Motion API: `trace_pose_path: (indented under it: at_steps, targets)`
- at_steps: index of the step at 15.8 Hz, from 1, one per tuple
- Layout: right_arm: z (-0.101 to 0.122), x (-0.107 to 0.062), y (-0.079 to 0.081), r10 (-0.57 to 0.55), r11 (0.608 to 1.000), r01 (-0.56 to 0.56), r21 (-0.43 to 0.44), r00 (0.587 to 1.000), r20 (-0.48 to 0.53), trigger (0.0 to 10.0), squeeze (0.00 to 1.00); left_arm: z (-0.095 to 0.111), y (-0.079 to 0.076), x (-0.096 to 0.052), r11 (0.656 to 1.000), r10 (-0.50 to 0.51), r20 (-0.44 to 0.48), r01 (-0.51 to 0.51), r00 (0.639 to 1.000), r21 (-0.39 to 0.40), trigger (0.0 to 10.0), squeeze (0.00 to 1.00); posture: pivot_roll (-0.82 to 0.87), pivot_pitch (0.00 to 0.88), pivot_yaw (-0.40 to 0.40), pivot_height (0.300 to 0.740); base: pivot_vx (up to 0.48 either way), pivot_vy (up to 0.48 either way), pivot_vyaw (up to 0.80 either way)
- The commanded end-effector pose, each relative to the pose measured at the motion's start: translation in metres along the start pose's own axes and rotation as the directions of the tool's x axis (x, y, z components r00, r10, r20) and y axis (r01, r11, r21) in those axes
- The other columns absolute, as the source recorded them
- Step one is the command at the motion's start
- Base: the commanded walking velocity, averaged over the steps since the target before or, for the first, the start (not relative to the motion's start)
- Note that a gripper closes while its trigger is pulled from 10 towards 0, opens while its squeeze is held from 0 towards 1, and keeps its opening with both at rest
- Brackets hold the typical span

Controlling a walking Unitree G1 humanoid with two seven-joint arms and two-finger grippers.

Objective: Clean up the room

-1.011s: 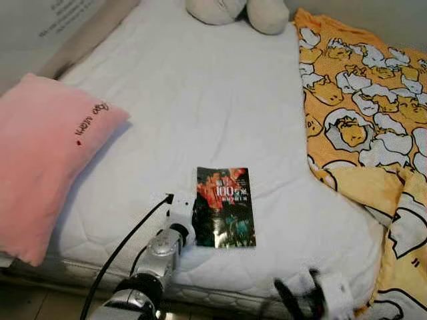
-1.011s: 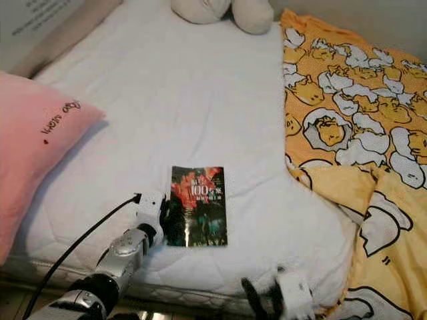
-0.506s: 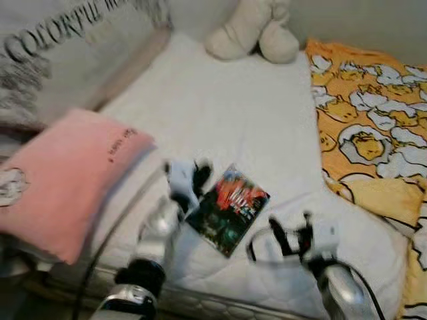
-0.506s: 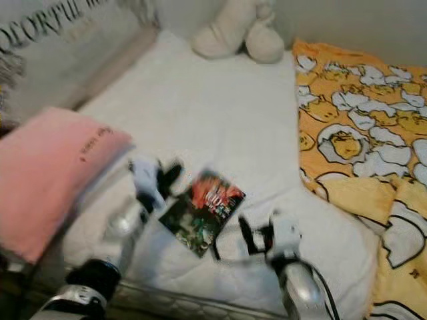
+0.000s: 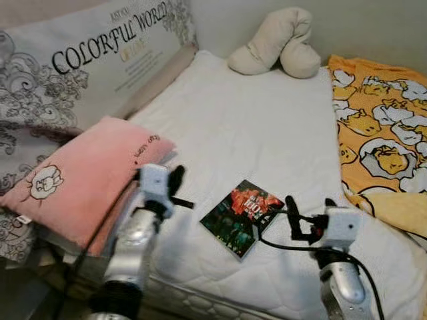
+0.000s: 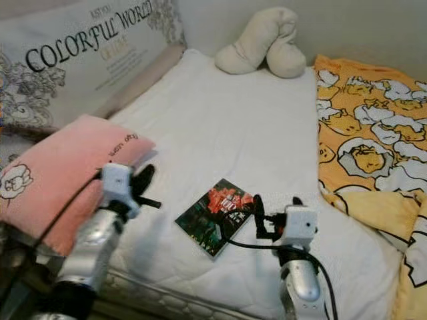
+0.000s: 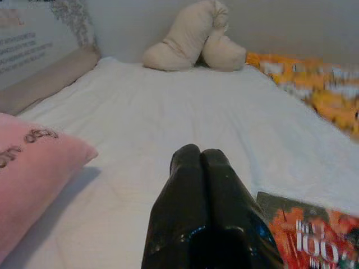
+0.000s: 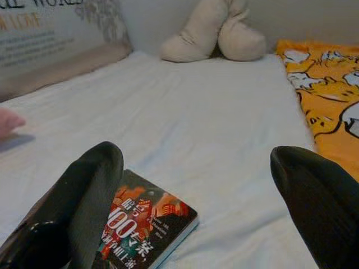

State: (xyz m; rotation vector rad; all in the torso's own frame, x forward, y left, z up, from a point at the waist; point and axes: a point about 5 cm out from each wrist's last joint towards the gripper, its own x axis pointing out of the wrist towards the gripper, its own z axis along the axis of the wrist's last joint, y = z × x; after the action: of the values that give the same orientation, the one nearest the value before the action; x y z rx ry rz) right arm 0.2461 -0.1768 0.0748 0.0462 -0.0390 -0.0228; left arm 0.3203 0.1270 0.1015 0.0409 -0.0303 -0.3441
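The book's (image 5: 241,216) small print was too fine to read, and the blanket (image 5: 383,133) ran off the frame edge. A white mattress (image 5: 267,127) lay between a printed headboard (image 5: 80,67) and that blanket, with a pink pillow (image 5: 80,180) beside me. The book lay between my grippers: the left (image 7: 201,159) pinched shut and empty, the right (image 8: 196,179) spread wide just beside it.

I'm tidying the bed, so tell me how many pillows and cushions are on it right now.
2. The pink pillow lies at the bed's left edge, beside the left gripper. The beige cushion sits at the far end against the wall. More could be hidden under the yellow blanket.
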Motion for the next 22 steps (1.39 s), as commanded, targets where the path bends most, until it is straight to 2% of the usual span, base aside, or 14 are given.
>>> trace_pose_path:
  at_steps: [1, 2, 4, 6, 7, 10, 11, 12, 13, 14, 16, 18, 21, 22]
  targets:
    - [0.007, 0.003, -0.004, -0.029, 0.999, 0.03, -0.015, 0.999, 0.046, 10.0, 0.0, 0.006, -0.002, 0.004, 0.998, -0.012, 0.002, 0.012, 1.0, 0.065, 10.0, 0.0, 0.15, 0.0, 0.034, 0.74, 0.0, 0.0, 0.0]
    - [0.004, -0.004, -0.007, -0.043, 0.998, 0.045, -0.039, 0.998, 0.034, 10.0, 0.0, 0.007, -0.001, 0.004, 0.992, 0.002, -0.001, -0.002, 1.0, 0.124, 10.0, 0.0, 0.14, 0.0, 0.031, 0.74, 0.0, 0.0, 0.0]
    - [-0.005, -0.013, -0.011, -0.083, 0.995, 0.082, -0.048, 0.996, -0.016, 10.0, 0.0, 0.007, 0.001, 0.005, 0.99, 0.02, -0.005, -0.019, 1.0, 0.138, 10.0, 0.0, 0.13, 0.0, 0.034, 0.74, 0.0, 0.0, 0.0]
    - [-0.014, -0.003, -0.007, -0.063, 0.997, 0.061, -0.042, 0.996, -0.065, 10.0, 0.0, 0.009, -0.003, 0.016, 0.988, 0.027, -0.006, -0.026, 1.0, 0.149, 10.0, 0.0, 0.12, 0.0, 0.035, 0.74, 0.0, 0.0, 0.0]
    - [-0.017, -0.001, -0.008, -0.092, 0.996, 0.092, 0.002, 0.992, -0.091, 10.0, 0.0, 0.01, -0.001, 0.018, 0.986, 0.029, -0.001, -0.029, 1.0, 0.167, 10.0, 0.0, 0.12, 0.0, 0.034, 0.74, 0.0, 0.0, 0.0]
    - [-0.01, -0.003, -0.017, -0.138, 0.99, 0.137, -0.021, 0.989, -0.055, 10.0, 0.0, 0.012, 0.001, 0.015, 0.98, 0.045, 0.021, -0.048, 0.999, 0.195, 10.0, 0.0, 0.11, 0.0, 0.031, 0.74, 0.0, 0.0, 0.0]
    - [-0.008, -0.007, -0.021, -0.168, 0.985, 0.166, -0.035, 0.985, -0.043, 10.0, 0.0, 0.011, 0.001, 0.012, 0.981, 0.048, 0.023, -0.052, 0.999, 0.185, 10.0, 0.65, 0.11, 0.0, 0.03, 0.74, 0.0, 0.0, 0.0]
    - [-0.004, -0.014, -0.029, -0.222, 0.974, 0.221, -0.042, 0.975, -0.017, 10.0, 0.0, 0.009, -0.003, 0.003, 0.988, 0.021, 0.046, -0.028, 0.999, 0.151, 10.0, 1.0, 0.11, 0.0, 0.027, 0.74, 0.0, 0.0, 0.0]
    - [-0.009, -0.024, -0.033, -0.232, 0.971, 0.229, -0.066, 0.972, -0.041, 10.0, 1.0, -0.01, -0.014, -0.011, 0.983, -0.033, -0.016, 0.035, 0.999, 0.179, 10.0, 1.0, 0.11, 0.0, 0.024, 0.74, 0.0, 0.0, 0.0]
    - [-0.012, -0.027, -0.033, -0.23, 0.972, 0.226, -0.073, 0.972, -0.053, 10.0, 1.0, -0.016, -0.017, -0.015, 0.981, -0.044, -0.04, 0.051, 0.998, 0.19, 10.0, 1.0, 0.1, 0.0, 0.025, 0.74, 0.0, 0.0, 0.0]
    - [-0.026, -0.034, -0.032, -0.236, 0.969, 0.224, -0.108, 0.965, -0.115, 10.0, 1.0, -0.027, -0.022, -0.001, 0.975, -0.047, -0.108, 0.069, 0.993, 0.21, 10.0, 1.0, 0.09, 0.0, 0.008, 0.74, 0.0, 0.0, 0.0]
    - [-0.03, -0.038, -0.025, -0.194, 0.974, 0.172, -0.144, 0.97, -0.15, 10.0, 1.0, -0.036, -0.019, 0.004, 0.982, -0.048, -0.163, 0.076, 0.985, 0.171, 10.0, 1.0, 0.07, 0.036, -0.013, 0.74, 0.0, 0.0, -0.64]
    - [-0.034, -0.05, -0.014, -0.114, 0.982, 0.081, -0.168, 0.973, -0.2, 10.0, 1.0, -0.04, -0.008, 0.011, 0.98, -0.021, -0.225, 0.065, 0.974, 0.188, 10.0, 1.0, 0.02, 0.108, -0.032, 0.74, 0.0, 0.0, -0.77]
    - [-0.034, -0.053, -0.014, -0.102, 0.981, 0.064, -0.183, 0.973, -0.206, 10.0, 1.0, -0.038, 0.005, 0.016, 0.969, 0.05, -0.238, 0.01, 0.97, 0.245, 10.0, 0.0, 0.0, 0.131, -0.033, 0.74, 0.0, 0.0, -0.77]
